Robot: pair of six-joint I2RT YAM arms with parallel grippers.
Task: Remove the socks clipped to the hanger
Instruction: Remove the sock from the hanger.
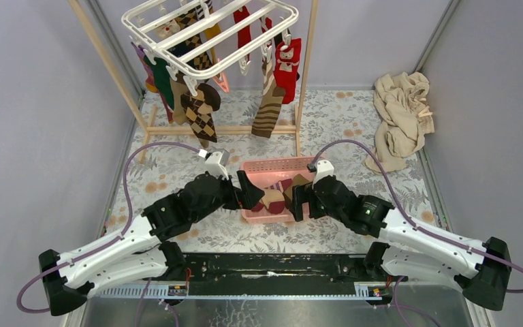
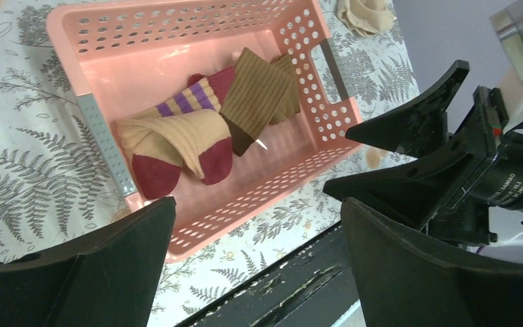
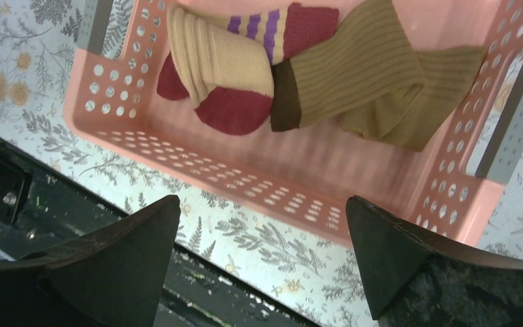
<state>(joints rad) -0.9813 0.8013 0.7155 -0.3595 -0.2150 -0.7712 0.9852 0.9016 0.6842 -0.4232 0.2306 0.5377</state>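
Observation:
The white hanger [image 1: 211, 30] hangs at the back from a wooden frame. Several socks are clipped to it, among them an argyle sock [image 1: 201, 112], a striped brown sock [image 1: 269, 102] and a red sock [image 1: 288, 65]. Below it the pink basket [image 1: 272, 165] holds a cream-and-maroon sock [image 2: 177, 139] and an olive-brown sock [image 2: 255, 95]. My left gripper [image 1: 248, 191] hovers open at the basket's left end, and my right gripper [image 1: 298, 199] hovers open at its right end. Both the left gripper [image 2: 259, 201] and the right gripper [image 3: 263, 198] hold nothing.
Wooden poles [image 1: 306, 75] carry the rack, with a crossbar low on the floral cloth. A heap of beige fabric [image 1: 402, 116] lies at the back right. A black rail [image 1: 265, 266] runs along the near edge. Grey walls close both sides.

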